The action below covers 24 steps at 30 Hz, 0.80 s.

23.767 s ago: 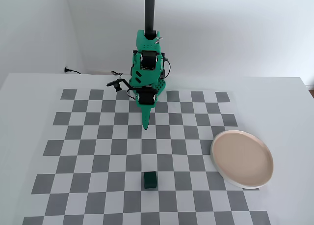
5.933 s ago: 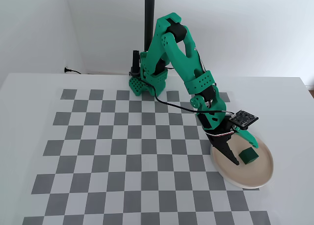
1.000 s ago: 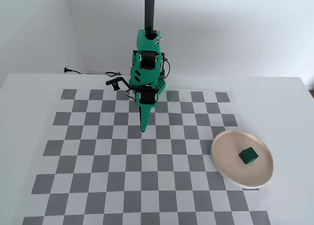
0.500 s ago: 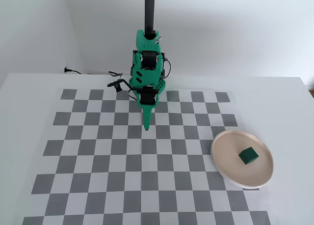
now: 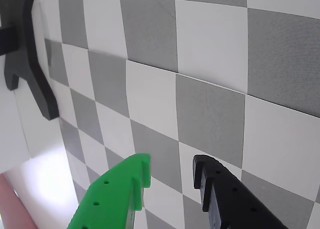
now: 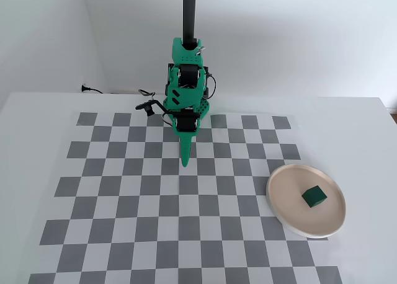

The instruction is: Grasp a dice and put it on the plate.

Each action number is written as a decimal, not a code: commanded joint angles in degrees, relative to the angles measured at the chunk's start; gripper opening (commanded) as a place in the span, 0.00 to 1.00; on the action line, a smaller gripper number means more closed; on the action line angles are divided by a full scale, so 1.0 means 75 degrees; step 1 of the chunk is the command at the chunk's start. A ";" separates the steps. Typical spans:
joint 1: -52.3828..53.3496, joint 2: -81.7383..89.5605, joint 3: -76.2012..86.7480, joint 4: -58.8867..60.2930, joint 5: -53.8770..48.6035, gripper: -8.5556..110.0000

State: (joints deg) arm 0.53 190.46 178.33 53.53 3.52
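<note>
Dice (image 6: pixel 314 197) already on plate (image 6: pixel 282 209), lower right of claw (image 6: pixel 185 163) (fixed view); claw released, empty.

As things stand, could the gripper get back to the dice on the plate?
Probably yes. The open, empty gripper hangs over bare checkerboard, and nothing stands between it and the dice resting on the plate.

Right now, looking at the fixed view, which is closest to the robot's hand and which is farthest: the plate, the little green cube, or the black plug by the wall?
1. The black plug, up and left of the hand, and the dice, down to its right, look too close to call.
2. The plate under the dice has its near rim closer than either.
</note>
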 commanded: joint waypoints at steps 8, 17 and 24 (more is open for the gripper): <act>-0.0047 0.0094 -0.0141 0.0012 -0.0059 0.04; -0.0047 0.0094 -0.0141 0.0012 -0.0059 0.04; -0.0047 0.0094 -0.0141 0.0012 -0.0059 0.04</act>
State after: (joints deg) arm 0.53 190.46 178.33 53.53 3.52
